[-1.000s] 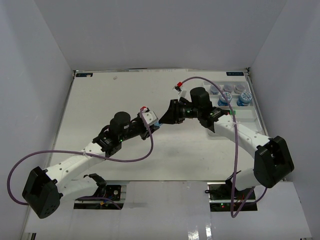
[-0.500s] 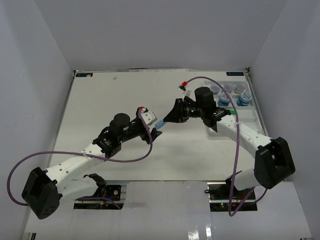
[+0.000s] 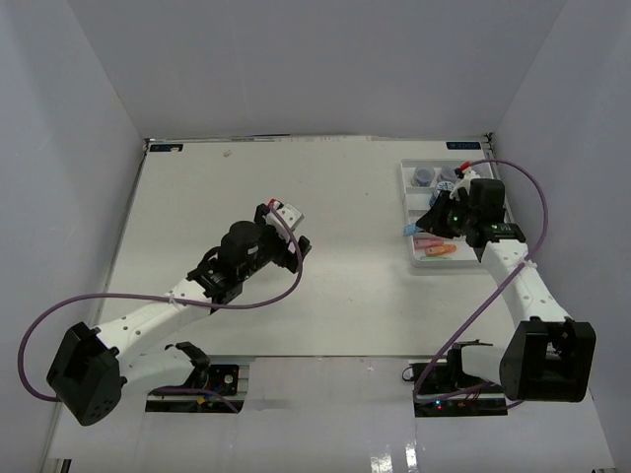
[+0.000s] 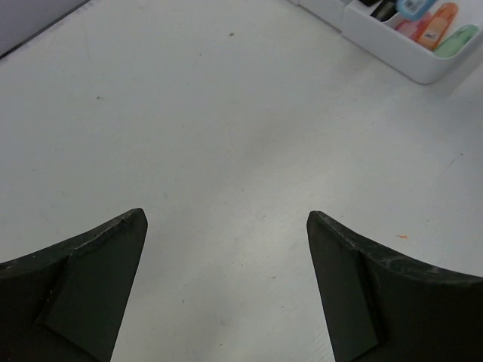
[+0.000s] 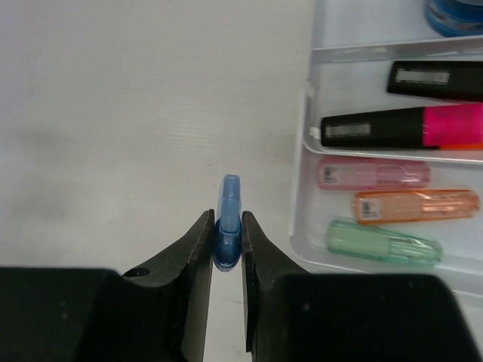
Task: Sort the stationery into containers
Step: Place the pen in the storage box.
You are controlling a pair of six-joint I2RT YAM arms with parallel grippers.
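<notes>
The right gripper (image 5: 226, 230) is clamped on a translucent pastel blue plastic highlighter (image 5: 229, 197), which sticks out past its 2 fingertips, just outside the left wall of the white rectangular plastic tray (image 5: 362, 23), while the left gripper (image 4: 226, 219) hangs with jaws wide apart over the white table (image 4: 226, 113).

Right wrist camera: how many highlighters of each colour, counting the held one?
Pastel blue highlighter: 1, in the right gripper
Pastel pink highlighter: 1
Pastel orange highlighter: 1
Pastel green highlighter: 1
Black highlighter, pink cap: 1
Black highlighter, cap cut off: 1
Orange highlighter, mostly hidden: 1
Total: 7
</notes>
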